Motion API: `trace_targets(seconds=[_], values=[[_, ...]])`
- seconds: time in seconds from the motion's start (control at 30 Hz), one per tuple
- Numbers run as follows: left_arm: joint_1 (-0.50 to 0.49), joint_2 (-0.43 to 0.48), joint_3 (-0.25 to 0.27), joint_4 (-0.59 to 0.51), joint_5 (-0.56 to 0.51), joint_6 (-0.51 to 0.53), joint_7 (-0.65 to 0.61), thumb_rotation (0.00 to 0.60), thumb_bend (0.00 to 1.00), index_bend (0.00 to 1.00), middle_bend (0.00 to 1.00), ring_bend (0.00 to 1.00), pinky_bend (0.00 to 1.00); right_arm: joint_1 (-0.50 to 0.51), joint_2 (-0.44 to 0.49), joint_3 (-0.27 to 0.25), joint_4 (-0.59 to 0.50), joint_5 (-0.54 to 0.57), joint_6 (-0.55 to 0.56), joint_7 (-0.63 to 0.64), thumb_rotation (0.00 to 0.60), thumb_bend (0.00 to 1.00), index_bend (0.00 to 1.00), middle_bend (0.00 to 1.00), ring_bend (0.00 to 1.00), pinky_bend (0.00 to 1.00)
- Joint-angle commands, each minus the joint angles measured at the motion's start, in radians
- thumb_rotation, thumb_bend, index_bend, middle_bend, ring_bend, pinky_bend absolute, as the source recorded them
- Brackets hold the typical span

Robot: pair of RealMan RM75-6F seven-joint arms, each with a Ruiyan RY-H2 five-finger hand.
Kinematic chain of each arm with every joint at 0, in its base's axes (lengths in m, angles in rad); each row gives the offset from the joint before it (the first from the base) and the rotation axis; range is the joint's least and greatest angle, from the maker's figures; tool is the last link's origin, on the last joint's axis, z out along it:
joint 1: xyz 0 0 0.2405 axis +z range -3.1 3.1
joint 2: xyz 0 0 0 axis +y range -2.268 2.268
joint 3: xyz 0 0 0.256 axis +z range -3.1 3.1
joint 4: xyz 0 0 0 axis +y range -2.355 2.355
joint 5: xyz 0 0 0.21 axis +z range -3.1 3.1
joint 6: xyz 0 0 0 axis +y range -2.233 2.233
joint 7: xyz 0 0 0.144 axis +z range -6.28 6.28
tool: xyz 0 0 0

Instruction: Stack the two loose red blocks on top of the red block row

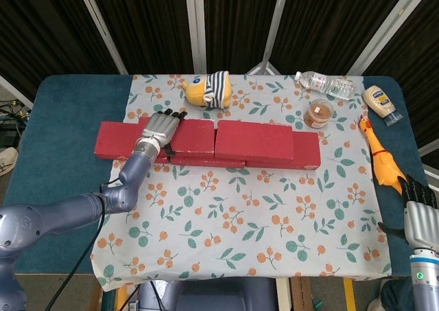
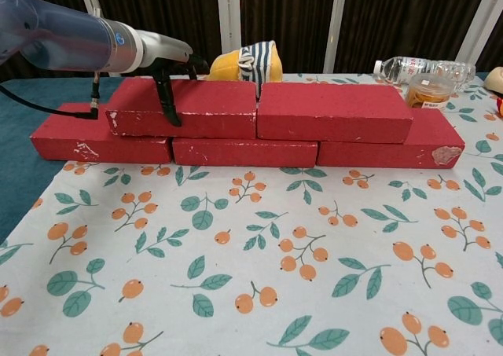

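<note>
Left hand (image 1: 159, 130) grips the upper-left red block (image 2: 185, 108) — best nudged flush against its neighbor (image 2: 334, 112) rightward before letting go.

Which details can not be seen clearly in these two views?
- Left hand: its palm hides whether it presses on the upper left block.
- Right hand: head view edge cuts it; absent from chest view.
- Bottle label: too small to read.
</note>
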Motion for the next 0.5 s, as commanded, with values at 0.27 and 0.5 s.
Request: trace_targets(seconds=[0.27,0.5], values=[[0.0,-0.008,-0.005,0.001,-0.008,0.007,0.016,0.6,0.0,0.04,0.1,0.09,0.19,-0.001,0.0,0.002,-0.001,0.005,0.003,-0.003,0.6,0.1,0.0,0.0,0.0,0.0],[-0.004,-0.008,-0.009,-0.004,-0.021,0.007,0.027,0.6,0.0,0.02,0.07,0.07,0.18,-0.001,0.0,0.004,-0.003,0.01,0.004,-0.008,0.6,0.1,0.0,0.0,0.0,0.0]])
